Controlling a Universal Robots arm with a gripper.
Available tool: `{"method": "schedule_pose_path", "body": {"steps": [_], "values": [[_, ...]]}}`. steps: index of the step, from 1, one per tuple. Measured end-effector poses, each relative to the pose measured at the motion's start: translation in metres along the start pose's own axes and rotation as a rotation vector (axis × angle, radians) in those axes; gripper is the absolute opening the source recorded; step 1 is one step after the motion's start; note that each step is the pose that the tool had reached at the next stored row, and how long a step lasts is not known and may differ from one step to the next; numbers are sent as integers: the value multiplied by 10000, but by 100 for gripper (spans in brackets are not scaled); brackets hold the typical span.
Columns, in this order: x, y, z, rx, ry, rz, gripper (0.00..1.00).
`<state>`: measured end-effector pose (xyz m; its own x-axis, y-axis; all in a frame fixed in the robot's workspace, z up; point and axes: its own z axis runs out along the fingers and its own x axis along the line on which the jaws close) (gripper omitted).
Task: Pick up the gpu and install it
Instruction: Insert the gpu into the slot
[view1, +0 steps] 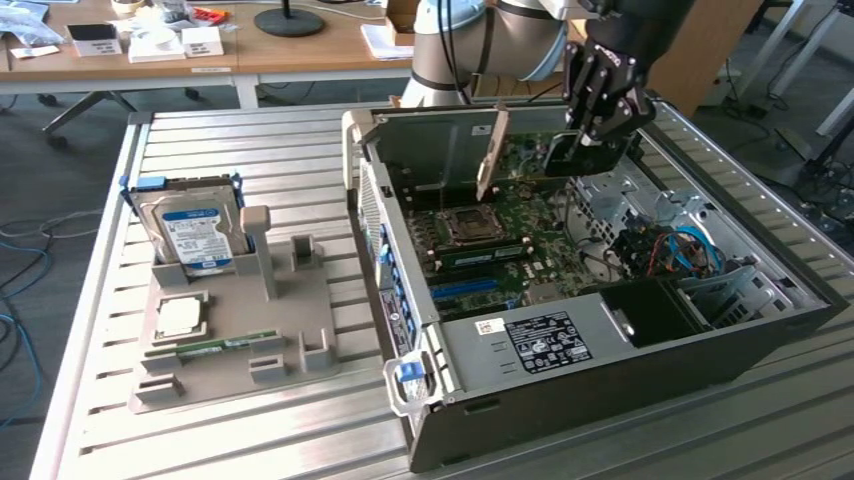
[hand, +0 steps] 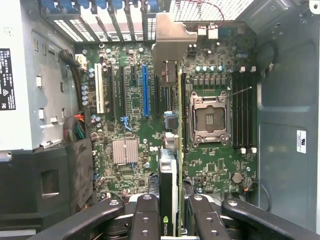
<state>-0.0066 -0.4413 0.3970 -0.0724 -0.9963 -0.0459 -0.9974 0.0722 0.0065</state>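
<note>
My hand (view1: 595, 138) is clamped on the gpu (view1: 530, 165), with the card inside the open case (view1: 601, 400).

I'm holding the gpu on edge over the motherboard (view1: 521, 255), its silver bracket (view1: 495, 150) still short of the rear wall of the case. In the wrist view my fingers (hand: 145, 220) pinch the card (hand: 170, 170) from both sides, and its edge runs between the blue slot (hand: 145, 90) and the CPU socket (hand: 210, 117). I can't tell if it touches the board. The hard drive (view1: 194, 235) stands in the grey tray (view1: 227, 370) on the surface (view1: 267, 150), at the exterior view's left, well apart from the case.
</note>
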Motion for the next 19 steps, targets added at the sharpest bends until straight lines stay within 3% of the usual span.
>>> {"method": "schedule_pose_path", "body": {"steps": [19], "values": [[3, 0, 48, -1, 3, 0, 27]]}}
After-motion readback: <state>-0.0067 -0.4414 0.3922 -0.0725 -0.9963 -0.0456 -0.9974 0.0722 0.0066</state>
